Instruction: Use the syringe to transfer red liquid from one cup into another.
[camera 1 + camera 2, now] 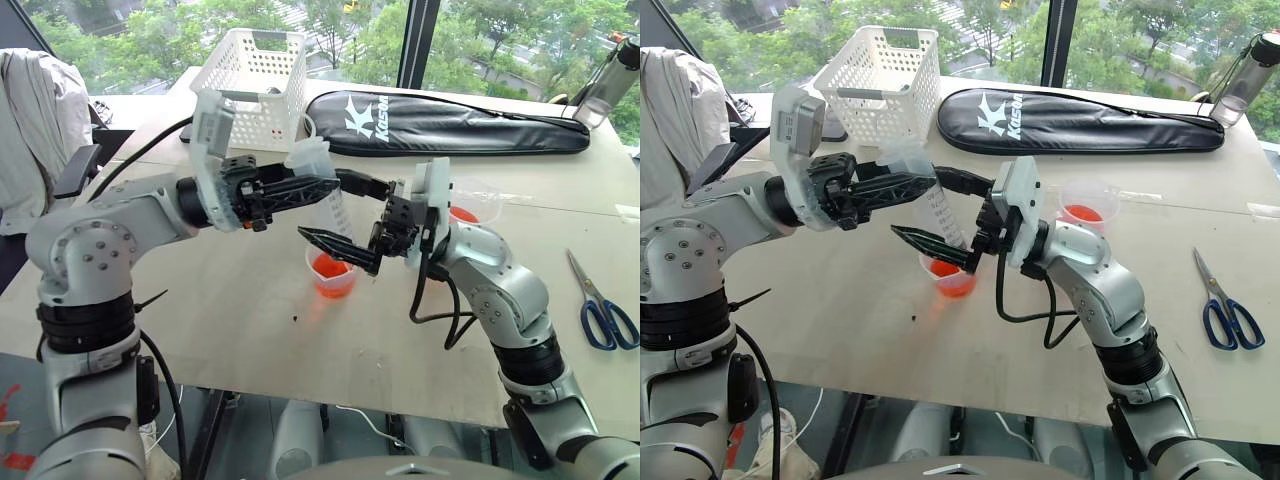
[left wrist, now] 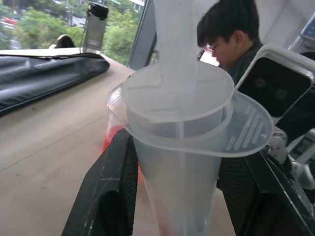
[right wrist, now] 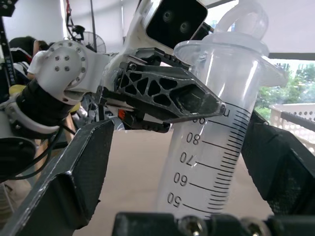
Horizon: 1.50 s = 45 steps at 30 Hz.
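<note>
The clear syringe (image 1: 335, 215) stands nearly upright over the smaller cup (image 1: 333, 285), which holds red liquid (image 1: 330, 270). The right gripper's lower finger hides the syringe's nozzle tip. My left gripper (image 1: 328, 186) reaches in from the left and is shut on the barrel just under its flange (image 2: 246, 132). My right gripper (image 1: 322, 208) comes from the right and is open, its wide-spread fingers (image 3: 88, 162) on either side of the graduated barrel (image 3: 216, 147) without touching it. The larger cup (image 1: 478, 197), also holding red liquid, stands behind my right wrist.
A white basket (image 1: 250, 85) and a black racket bag (image 1: 450, 120) lie at the back of the table. Blue-handled scissors (image 1: 605, 310) lie at the right edge, and a bottle (image 1: 610, 80) stands at the far right corner. A person (image 2: 231, 34) sits beyond the table.
</note>
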{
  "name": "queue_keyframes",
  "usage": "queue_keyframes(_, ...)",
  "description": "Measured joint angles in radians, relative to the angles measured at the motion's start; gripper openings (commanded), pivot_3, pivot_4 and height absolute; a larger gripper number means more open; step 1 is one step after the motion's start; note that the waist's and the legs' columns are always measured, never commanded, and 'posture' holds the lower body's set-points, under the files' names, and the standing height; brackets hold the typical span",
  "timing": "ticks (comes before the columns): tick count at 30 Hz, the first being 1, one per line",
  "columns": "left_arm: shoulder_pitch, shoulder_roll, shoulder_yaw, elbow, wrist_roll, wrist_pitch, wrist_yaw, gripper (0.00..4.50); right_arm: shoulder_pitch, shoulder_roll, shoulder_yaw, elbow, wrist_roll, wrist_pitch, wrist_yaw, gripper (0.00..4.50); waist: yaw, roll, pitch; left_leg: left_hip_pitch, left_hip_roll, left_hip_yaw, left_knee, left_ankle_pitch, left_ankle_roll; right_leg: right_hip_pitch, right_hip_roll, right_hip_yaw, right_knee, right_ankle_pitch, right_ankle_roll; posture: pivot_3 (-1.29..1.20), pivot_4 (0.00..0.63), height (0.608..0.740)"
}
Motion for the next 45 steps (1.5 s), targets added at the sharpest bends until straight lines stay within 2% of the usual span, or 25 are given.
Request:
queue_keyframes(5,0.001,0.161,0.165,0.17,0.0,0.024,0.027,1.59,0.083,-0.134,-0.174,-0.047,0.042,0.04,-0.025,4.5,-0.002,0.0,0.001,0.001,0.0,0.0,0.0,0.0,0.0,0.0,0.0,0.0,0.0,-0.001,-0.001,0.0,0.15,0.724)
queue_keyframes(9,-0.003,0.254,0.182,0.296,0.028,0.059,0.002,1.59,0.153,-0.219,-0.219,-0.149,0.102,0.078,-0.008,4.5,0.001,-0.001,0.001,0.001,0.0,0.0,-0.002,0.0,0.0,0.0,0.0,-0.001,-0.001,-0.001,-0.002,0.0,0.15,0.724)
queue_keyframes(12,0.008,0.373,0.092,0.372,0.114,0.09,-0.078,1.59,0.289,-0.406,-0.316,-0.214,0.146,0.125,0.061,4.5,0.009,-0.003,0.003,0.0,-0.001,0.001,-0.002,0.0,0.0,0.0,-0.003,-0.002,-0.004,-0.003,-0.005,0.0,0.15,0.724)
queue_keyframes(15,0.003,0.405,-0.013,0.379,0.179,0.105,-0.13,1.59,0.359,-0.497,-0.393,-0.236,0.157,0.141,0.094,4.5,0.01,-0.003,0.003,0.0,-0.001,0.002,-0.002,0.0,0.0,0.0,-0.003,-0.002,-0.005,-0.003,-0.005,0.0,0.15,0.724)
queue_keyframes(16,0.003,0.416,-0.115,0.381,0.228,0.123,-0.162,1.59,0.433,-0.564,-0.439,-0.265,0.158,0.141,0.127,4.5,0.014,-0.003,0.003,0.0,-0.001,0.002,-0.002,0.0,0.0,0.0,-0.003,-0.002,-0.005,-0.003,-0.005,0.0,0.15,0.724)
queue_keyframes(19,-0.002,0.417,-0.226,0.396,0.287,0.132,-0.207,1.59,0.512,-0.598,-0.506,-0.282,0.162,0.141,0.159,4.5,0.015,-0.005,0.004,0.0,0.0,0.002,-0.002,0.0,0.0,0.0,-0.002,-0.002,-0.005,-0.003,-0.005,0.0,0.15,0.724)
queue_keyframes(24,-0.16,0.33,-0.411,0.54,0.418,0.138,-0.304,1.59,0.665,-0.624,-0.681,-0.35,0.22,0.135,0.207,4.5,0.026,-0.006,0.004,-0.001,0.0,0.001,-0.002,0.0,0.0,0.0,-0.001,-0.002,-0.005,-0.004,-0.004,0.0,0.15,0.724)
queue_keyframes(33,-0.302,0.162,-0.57,0.744,0.606,0.075,-0.402,1.59,0.743,-0.624,-0.735,-0.434,0.263,0.133,0.186,4.5,0.021,-0.006,0.004,-0.001,-0.001,0.001,-0.001,0.0,0.0,0.0,-0.001,-0.001,-0.005,-0.004,-0.004,0.0,0.15,0.724)
queue_keyframes(35,-0.315,0.119,-0.584,0.803,0.645,0.045,-0.415,2.63,0.752,-0.622,-0.735,-0.442,0.265,0.133,0.17,4.5,0.019,-0.006,0.004,-0.001,0.0,0.001,-0.001,0.0,0.0,0.0,-0.001,-0.001,-0.004,-0.004,-0.004,0.0,0.15,0.724)
queue_keyframes(36,-0.314,0.112,-0.592,0.813,0.659,0.035,-0.413,2.84,0.755,-0.622,-0.735,-0.446,0.265,0.132,0.166,4.5,0.017,-0.006,0.004,0.0,0.0,0.0,-0.001,0.0,0.0,0.0,0.0,-0.001,-0.004,-0.004,-0.005,0.0,0.15,0.724)
queue_keyframes(37,-0.299,0.102,-0.596,0.825,0.687,0.03,-0.403,3.37,0.769,-0.617,-0.735,-0.451,0.264,0.125,0.161,4.5,0.014,-0.006,0.004,-0.001,0.0,0.0,-0.001,0.0,0.0,0.0,0.0,-0.001,-0.004,-0.004,-0.005,0.0,0.15,0.724)
queue_keyframes(40,-0.255,0.104,-0.548,0.776,0.682,0.053,-0.393,4.42,0.81,-0.604,-0.735,-0.448,0.255,0.119,0.158,4.5,0.012,-0.006,0.004,-0.001,0.0,-0.001,-0.001,0.0,0.0,0.0,0.0,-0.002,-0.003,-0.004,-0.005,0.0,0.15,0.724)
queue_keyframes(43,-0.187,0.107,-0.452,0.687,0.66,0.096,-0.335,4.42,0.844,-0.593,-0.736,-0.439,0.237,0.104,0.161,4.5,0.007,-0.006,0.004,-0.001,0.0,0.0,0.0,0.0,0.0,0.0,-0.001,-0.001,-0.003,-0.004,-0.004,0.0,0.15,0.724)
queue_keyframes(45,-0.102,0.113,-0.345,0.582,0.645,0.097,-0.263,4.42,0.872,-0.582,-0.74,-0.417,0.227,0.097,0.163,4.5,0.001,-0.006,0.004,-0.001,0.0,0.0,0.0,0.0,0.0,0.0,-0.001,-0.001,-0.002,-0.004,-0.004,0.0,0.15,0.724)
